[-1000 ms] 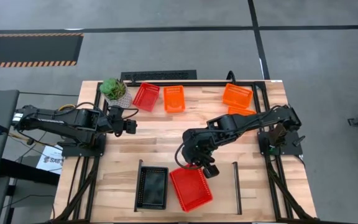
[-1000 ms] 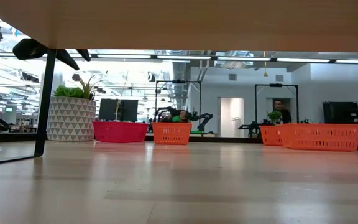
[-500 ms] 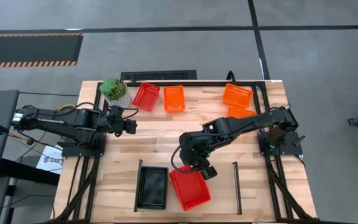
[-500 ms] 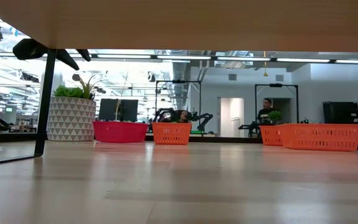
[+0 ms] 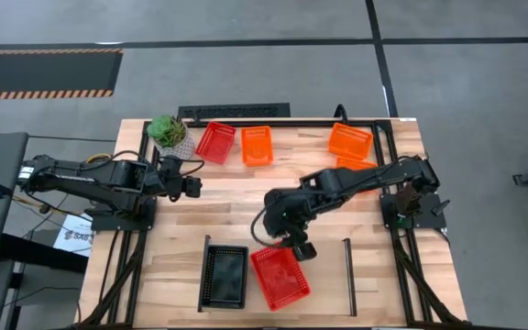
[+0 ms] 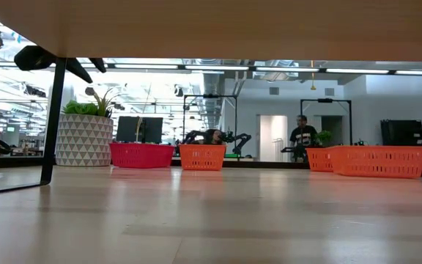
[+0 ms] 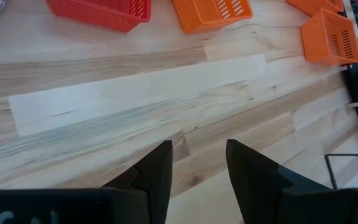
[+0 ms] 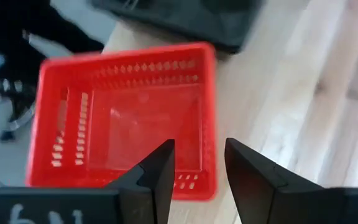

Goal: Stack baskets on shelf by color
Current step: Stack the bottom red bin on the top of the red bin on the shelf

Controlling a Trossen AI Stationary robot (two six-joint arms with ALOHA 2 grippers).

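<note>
The red basket lies on the shelf, just beside the black basket, with its long axis a little turned against the side rails. The right gripper hovers at its far edge, fingers apart and holding nothing. The left gripper waits well apart near the plant, fingers parted, also empty.

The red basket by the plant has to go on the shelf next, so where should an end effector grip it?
Judging by its pose, grip the red basket by a long wall's top rim, from above. It sits upright and open-topped, tilted, with the plant and an orange basket close on either side.
</note>
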